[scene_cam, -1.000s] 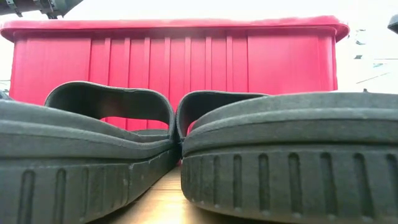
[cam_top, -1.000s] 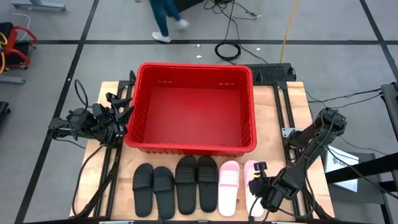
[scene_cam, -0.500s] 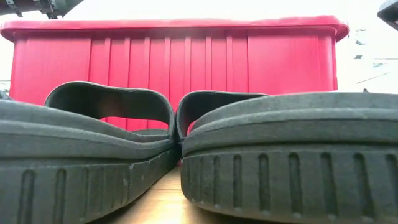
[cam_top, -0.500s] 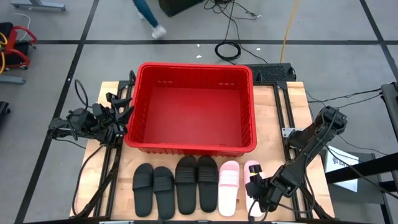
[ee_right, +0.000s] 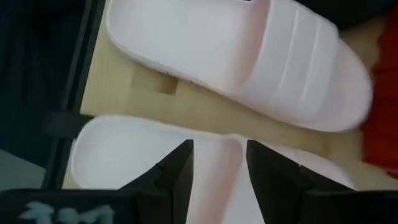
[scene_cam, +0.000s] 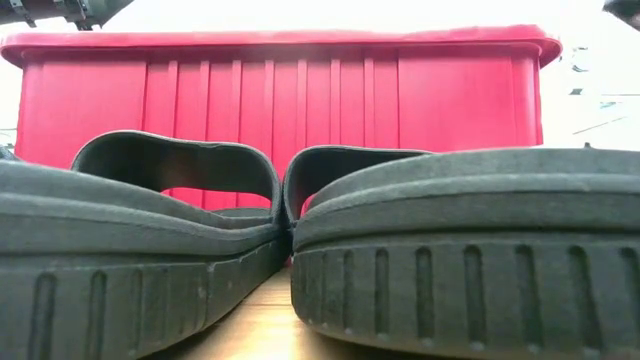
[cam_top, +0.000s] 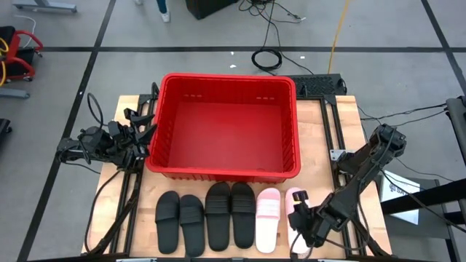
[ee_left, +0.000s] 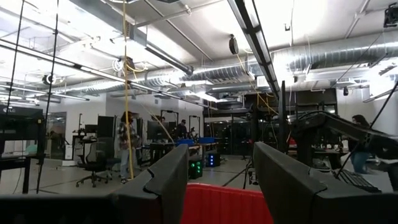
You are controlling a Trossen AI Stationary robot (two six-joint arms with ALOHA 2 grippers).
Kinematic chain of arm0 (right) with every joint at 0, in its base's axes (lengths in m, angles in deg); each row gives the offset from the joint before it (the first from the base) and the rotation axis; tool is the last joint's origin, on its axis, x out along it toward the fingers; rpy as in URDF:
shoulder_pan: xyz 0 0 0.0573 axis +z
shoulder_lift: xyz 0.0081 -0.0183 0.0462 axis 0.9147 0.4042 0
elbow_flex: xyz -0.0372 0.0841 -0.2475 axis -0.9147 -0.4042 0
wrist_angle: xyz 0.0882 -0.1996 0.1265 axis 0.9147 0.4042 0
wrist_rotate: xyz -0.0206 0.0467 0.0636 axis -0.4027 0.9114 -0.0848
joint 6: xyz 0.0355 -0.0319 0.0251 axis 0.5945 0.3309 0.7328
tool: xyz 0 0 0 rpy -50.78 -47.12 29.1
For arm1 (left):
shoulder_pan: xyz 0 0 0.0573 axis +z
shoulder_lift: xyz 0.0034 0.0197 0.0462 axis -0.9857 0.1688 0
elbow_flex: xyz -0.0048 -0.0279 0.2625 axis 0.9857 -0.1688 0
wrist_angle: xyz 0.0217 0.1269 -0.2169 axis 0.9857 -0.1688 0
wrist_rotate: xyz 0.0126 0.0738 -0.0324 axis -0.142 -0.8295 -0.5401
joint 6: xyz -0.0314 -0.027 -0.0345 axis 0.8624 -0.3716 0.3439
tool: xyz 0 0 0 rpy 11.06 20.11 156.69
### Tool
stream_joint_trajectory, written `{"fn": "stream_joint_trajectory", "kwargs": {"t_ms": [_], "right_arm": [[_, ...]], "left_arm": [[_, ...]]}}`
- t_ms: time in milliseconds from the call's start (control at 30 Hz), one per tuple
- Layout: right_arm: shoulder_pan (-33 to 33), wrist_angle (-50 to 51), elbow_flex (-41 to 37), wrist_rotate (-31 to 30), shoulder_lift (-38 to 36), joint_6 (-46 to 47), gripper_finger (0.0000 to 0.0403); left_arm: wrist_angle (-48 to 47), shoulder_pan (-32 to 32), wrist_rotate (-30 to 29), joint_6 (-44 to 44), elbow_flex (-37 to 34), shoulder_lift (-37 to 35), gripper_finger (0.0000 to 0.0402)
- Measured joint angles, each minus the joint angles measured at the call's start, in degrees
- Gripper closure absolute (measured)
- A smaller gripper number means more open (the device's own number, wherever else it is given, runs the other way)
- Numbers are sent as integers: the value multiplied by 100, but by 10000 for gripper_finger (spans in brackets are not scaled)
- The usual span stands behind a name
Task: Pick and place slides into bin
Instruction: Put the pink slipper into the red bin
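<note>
Here, reading left to right, the left gripper (cam_top: pixel 143 135) is waiting at the table's left edge beside the red bin (cam_top: pixel 169 124), its fingers (ee_left: pixel 163 184) standing apart and holding nothing. The bin is lying empty at the back of the wooden table (cam_top: pixel 317 138). In front of it six slides are lying in a row: four black slides (cam_top: pixel 205 216), then the inner pink slide (cam_top: pixel 268 219), then the outer pink slide (cam_top: pixel 295 199), mostly covered by the arm. The right gripper (cam_top: pixel 301 231) is hovering over that outer pink slide (ee_right: pixel 118 149), its fingers (ee_right: pixel 177 171) parted and straddling the slide's middle, clamped on nothing yet.

The step in hand appears to be the first pick. To do it well, the gripper should probably be descending straight, so that one finger passes under the wide strap, and be closing only once seated. The inner pink slide (ee_right: pixel 249 59) is lying just beside the target, so a skewed descent could nudge it. The bin's tall near wall (scene_cam: pixel 280 100) is standing between the row and the drop point; the lift will likely need to clear its rim. Cables (cam_top: pixel 271 58) are lying on the floor beyond the table.
</note>
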Motion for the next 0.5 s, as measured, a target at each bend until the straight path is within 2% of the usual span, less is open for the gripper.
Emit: {"fn": "stream_joint_trajectory", "kwargs": {"t_ms": [133, 233, 400, 500], "right_arm": [[176, 703, 710, -479, 106, 140, 264], [294, 1469, 1248, -744, 454, 273, 264], [338, 2592, 1851, -715, 1419, 585, 264], [358, 2927, 1973, -822, 1722, 839, 264]], "left_arm": [[0, 0, -5, 0, 0, 0, 213], [2, 0, -61, -2, 0, 0, 213], [0, 0, -90, 4, 0, 0, 213], [-18, 0, -90, 7, 0, 0, 213]]}}
